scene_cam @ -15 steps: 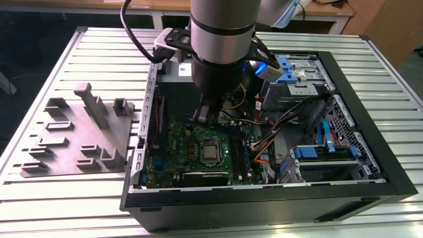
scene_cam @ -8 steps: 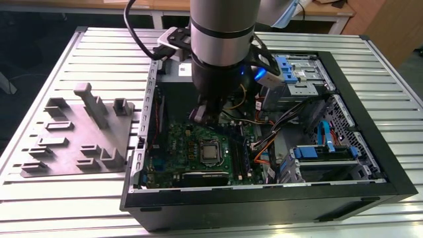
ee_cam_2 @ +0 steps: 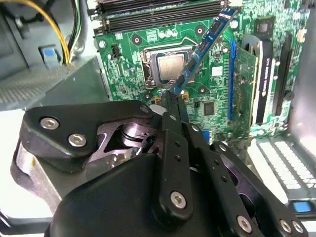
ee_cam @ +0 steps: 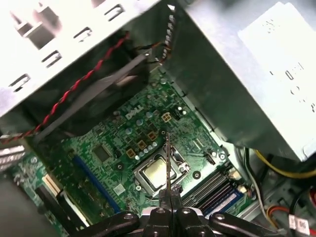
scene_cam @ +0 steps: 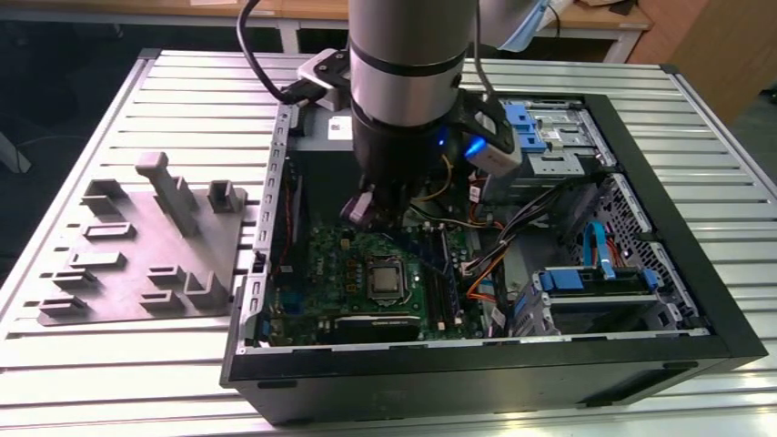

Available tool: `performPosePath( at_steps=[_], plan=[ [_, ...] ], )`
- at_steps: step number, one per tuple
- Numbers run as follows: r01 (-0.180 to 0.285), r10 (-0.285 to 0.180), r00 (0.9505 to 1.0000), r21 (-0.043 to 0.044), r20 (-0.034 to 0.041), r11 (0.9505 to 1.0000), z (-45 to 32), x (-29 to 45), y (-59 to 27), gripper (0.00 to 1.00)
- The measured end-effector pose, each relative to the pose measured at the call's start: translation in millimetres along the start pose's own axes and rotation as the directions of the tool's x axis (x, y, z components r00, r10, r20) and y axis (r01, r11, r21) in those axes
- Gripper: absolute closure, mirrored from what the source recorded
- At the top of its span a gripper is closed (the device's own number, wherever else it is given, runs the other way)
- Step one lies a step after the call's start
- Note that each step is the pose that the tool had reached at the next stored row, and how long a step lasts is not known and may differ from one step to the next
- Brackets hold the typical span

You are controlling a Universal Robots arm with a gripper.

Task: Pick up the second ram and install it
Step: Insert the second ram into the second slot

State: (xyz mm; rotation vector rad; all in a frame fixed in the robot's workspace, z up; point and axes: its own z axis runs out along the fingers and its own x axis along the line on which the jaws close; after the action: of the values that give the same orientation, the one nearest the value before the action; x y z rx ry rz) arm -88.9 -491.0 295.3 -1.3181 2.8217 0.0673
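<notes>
Above the green motherboard (ee_cam_2: 123, 59), inside the open computer case (scene_cam: 486, 373), the second ram (ee_cam_2: 202, 49) juts straight out from the gripper (ee_cam_2: 174, 100), which is pinched on one short end of it. The stick hangs tilted over the CPU socket (ee_cam_2: 165, 66), and its free end reaches toward the black memory slots (ee_cam_2: 148, 15). It is a long, narrow, thin blue card with dark chips along its face. In the first wrist view it appears edge-on as a fine dark line.

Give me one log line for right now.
gripper: shut on second ram | location: above motherboard, by CPU socket | status: not yet seated
</notes>
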Motion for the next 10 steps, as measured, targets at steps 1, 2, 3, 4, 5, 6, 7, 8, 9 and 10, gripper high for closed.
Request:
performPosePath(
  at_steps=[1, 2, 3, 4, 5, 6, 7, 8, 9, 10],
  plan=[
    [-0.019, 0.019, 0.9998, 0.0008, 0.0005, 0.9998, 0.5, 0.0, 0.0, 0.89],
    [-0.037, 0.037, 0.9993, 0.0015, 0.001, 0.9993, 1.0, 0.0, 0.0, 0.89],
    [-0.055, 0.055, 0.9985, 0.0023, 0.0016, 0.9985, 1.5, 0.1, 0.0, 0.89],
    [-0.073, 0.073, 0.9973, 0.003, 0.0022, 0.9973, 2.0, 0.1, 0.0, 0.89],
    [-0.091, 0.091, 0.9959, 0.0037, 0.0027, 0.9959, 2.5, 0.1, -0.1, 0.89],
    [-0.109, 0.109, 0.9941, 0.0044, 0.0033, 0.9941, 3.0, 0.1, -0.1, 0.89],
    [-0.127, 0.126, 0.992, 0.0051, 0.0039, 0.992, 3.5, 0.2, -0.1, 0.89],
    [-0.146, 0.146, 0.9893, 0.0059, 0.0045, 0.9893, 4.0, 0.2, -0.1, 0.89],
    [-0.164, 0.164, 0.9865, 0.0066, 0.0051, 0.9865, 4.5, 0.2, -0.1, 0.89],
    [-0.181, 0.181, 0.9834, 0.0072, 0.0058, 0.9834, 5.0, 0.2, -0.1, 0.89]
  ],
)
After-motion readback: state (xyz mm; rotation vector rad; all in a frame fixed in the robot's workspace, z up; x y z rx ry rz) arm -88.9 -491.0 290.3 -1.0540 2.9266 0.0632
